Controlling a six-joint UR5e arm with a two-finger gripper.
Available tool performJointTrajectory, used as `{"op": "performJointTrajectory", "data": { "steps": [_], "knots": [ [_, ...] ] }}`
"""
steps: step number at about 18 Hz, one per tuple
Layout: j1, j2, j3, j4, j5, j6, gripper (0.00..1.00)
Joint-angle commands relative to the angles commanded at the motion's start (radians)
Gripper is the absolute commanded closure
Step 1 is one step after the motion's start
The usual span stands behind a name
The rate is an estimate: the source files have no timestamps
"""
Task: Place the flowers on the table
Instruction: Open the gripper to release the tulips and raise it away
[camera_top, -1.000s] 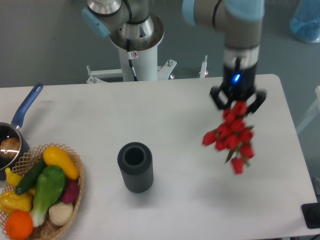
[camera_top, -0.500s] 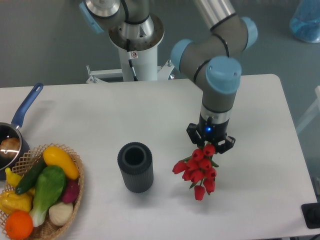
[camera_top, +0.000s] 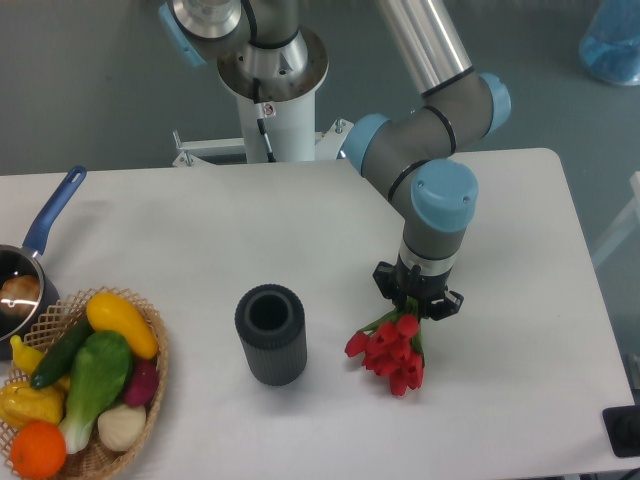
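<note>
The flowers (camera_top: 391, 352), a bunch of red tulips with green stems, lie low on the white table (camera_top: 300, 220) at the front right of centre, heads toward the camera. My gripper (camera_top: 415, 308) points straight down and is shut on the stem end of the bunch. The stems are mostly hidden under the fingers. I cannot tell whether the heads rest on the tabletop or hang just above it.
A dark ribbed cylinder (camera_top: 270, 334) stands left of the flowers. A wicker basket (camera_top: 90, 385) of vegetables sits at the front left, with a blue-handled pan (camera_top: 25, 275) behind it. The table's right edge (camera_top: 598, 330) is near.
The gripper has come down and moved left and toward the front with the flowers. The bunch has dropped from hanging well above the table to lying at its surface.
</note>
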Motion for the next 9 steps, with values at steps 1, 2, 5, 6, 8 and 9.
{"op": "performJointTrajectory", "data": {
  "steps": [1,2,5,6,8,9],
  "knots": [
    [0.000,-0.002,0.002,0.002,0.000,0.002,0.63],
    [0.000,-0.003,0.003,0.002,0.000,0.002,0.64],
    [0.000,-0.009,0.008,0.005,0.000,0.000,0.63],
    [0.003,-0.008,0.009,0.003,0.000,0.002,0.57],
    [0.008,-0.002,0.017,0.006,-0.002,0.002,0.29],
    [0.009,0.001,0.023,0.003,-0.003,0.002,0.23]
  ]
}}
